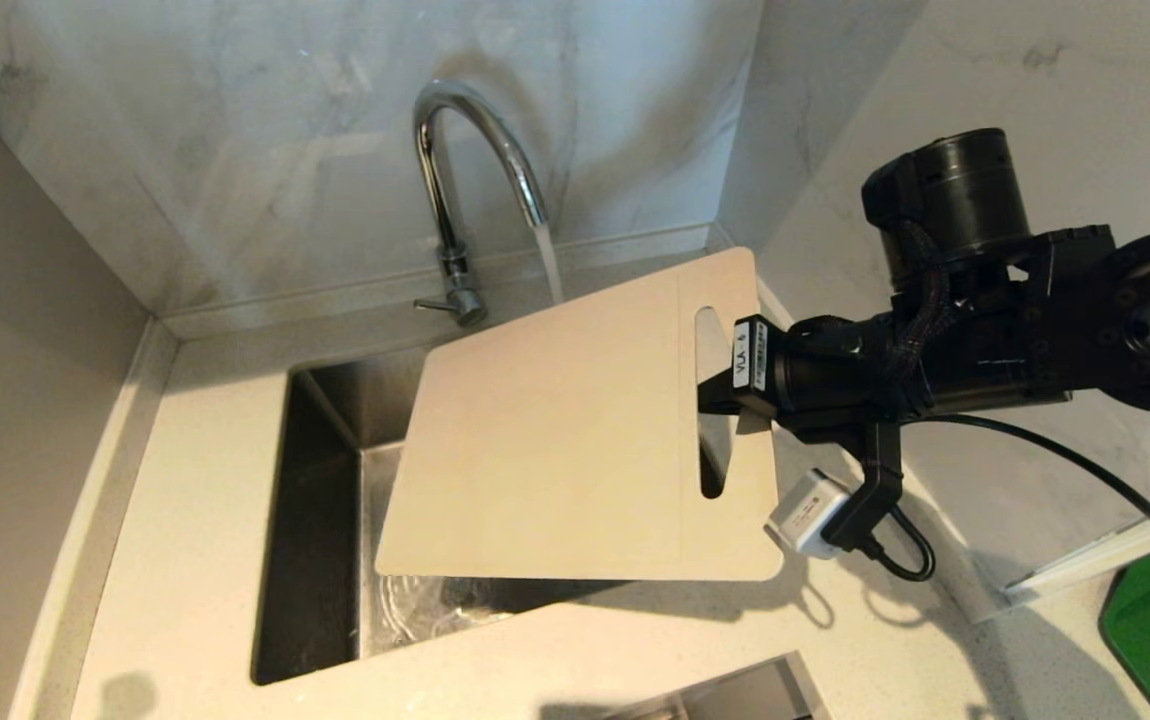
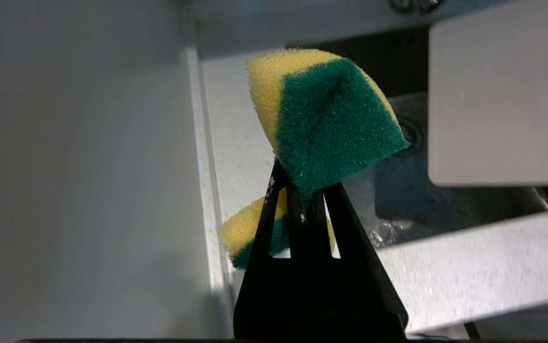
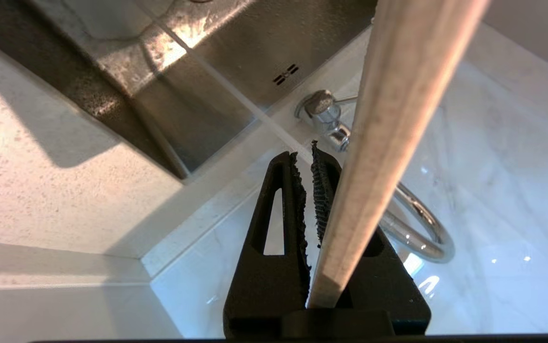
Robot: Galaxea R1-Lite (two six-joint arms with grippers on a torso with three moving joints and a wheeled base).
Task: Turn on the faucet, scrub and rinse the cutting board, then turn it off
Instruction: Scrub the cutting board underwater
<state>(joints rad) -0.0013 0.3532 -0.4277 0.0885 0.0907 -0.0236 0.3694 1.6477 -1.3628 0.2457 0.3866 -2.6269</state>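
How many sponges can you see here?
1: a yellow-and-green sponge, pinched in the left pincer beside the sink, near the cutting board. Others may be hidden behind the board.

A home kitchen corner: a steel sink (image 1: 320,480) sunk into a speckled stone tabletop (image 1: 185,520), a chrome gooseneck faucet (image 1: 455,190) running, marble-look wall panels (image 1: 265,130) behind.

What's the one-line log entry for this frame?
faucet: running | right gripper: shut on cutting board, held tilted over sink | left gripper: shut on sponge, beside sink | scrub: not started
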